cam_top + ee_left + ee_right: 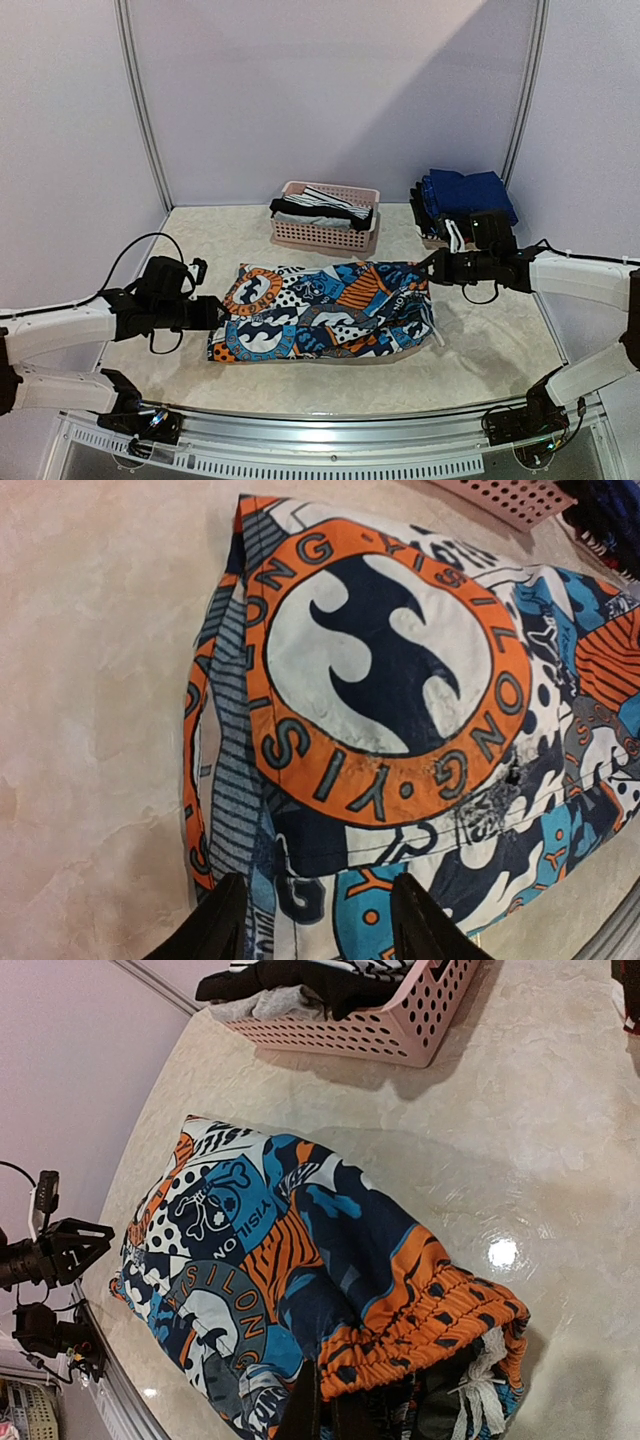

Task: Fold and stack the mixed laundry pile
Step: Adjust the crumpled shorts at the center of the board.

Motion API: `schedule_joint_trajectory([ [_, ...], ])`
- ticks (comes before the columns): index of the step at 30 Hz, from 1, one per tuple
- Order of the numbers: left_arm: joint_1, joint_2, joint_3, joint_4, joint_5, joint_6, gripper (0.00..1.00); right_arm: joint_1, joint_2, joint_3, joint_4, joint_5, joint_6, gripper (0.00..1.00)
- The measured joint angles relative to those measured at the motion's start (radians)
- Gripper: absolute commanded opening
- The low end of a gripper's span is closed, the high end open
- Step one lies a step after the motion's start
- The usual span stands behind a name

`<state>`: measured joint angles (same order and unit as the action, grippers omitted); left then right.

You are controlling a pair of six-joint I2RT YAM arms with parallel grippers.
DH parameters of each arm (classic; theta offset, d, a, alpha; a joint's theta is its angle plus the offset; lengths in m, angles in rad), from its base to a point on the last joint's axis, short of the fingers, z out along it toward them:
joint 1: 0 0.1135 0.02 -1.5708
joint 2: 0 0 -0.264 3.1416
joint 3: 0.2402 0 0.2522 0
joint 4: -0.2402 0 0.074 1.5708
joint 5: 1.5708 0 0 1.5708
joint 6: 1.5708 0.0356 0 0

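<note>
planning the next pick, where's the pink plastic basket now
Top view: the pink plastic basket sits far centre, just behind the orange-blue patterned garment and left of the navy folded stack.

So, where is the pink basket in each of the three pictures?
Top view: the pink basket stands at the back centre, behind the patterned shorts.
Left wrist: only its corner, at the top right edge.
Right wrist: top, right of centre.
Shared landmark: the patterned shorts, in every view.

Bright even overhead light; glare spot on table [503,1252] beside patterned garment [290,1280], soft shadow along its edge, wrist views warped.
</note>
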<state>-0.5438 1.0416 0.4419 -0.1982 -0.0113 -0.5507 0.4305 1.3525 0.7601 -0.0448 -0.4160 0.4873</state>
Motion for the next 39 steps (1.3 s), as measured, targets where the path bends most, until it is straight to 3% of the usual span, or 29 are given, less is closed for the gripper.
schedule_joint_trajectory([
  [5,0.030,0.078,0.000,0.024,0.071,-0.012,0.56,0.000,0.001,0.001,-0.004,0.011,-0.004,0.00],
  [18,0.037,0.162,-0.011,0.110,0.124,-0.021,0.39,0.000,0.001,0.006,-0.019,0.022,-0.018,0.00],
  [24,0.039,0.190,-0.012,0.119,0.109,-0.021,0.42,0.000,0.001,0.007,-0.023,0.022,-0.018,0.00],
  [30,0.040,0.193,-0.018,0.142,0.120,-0.019,0.21,0.000,0.001,0.007,-0.023,0.022,-0.018,0.00],
  [39,0.041,0.110,-0.019,0.175,0.161,-0.017,0.00,0.000,0.001,0.014,-0.031,0.025,-0.018,0.00],
])
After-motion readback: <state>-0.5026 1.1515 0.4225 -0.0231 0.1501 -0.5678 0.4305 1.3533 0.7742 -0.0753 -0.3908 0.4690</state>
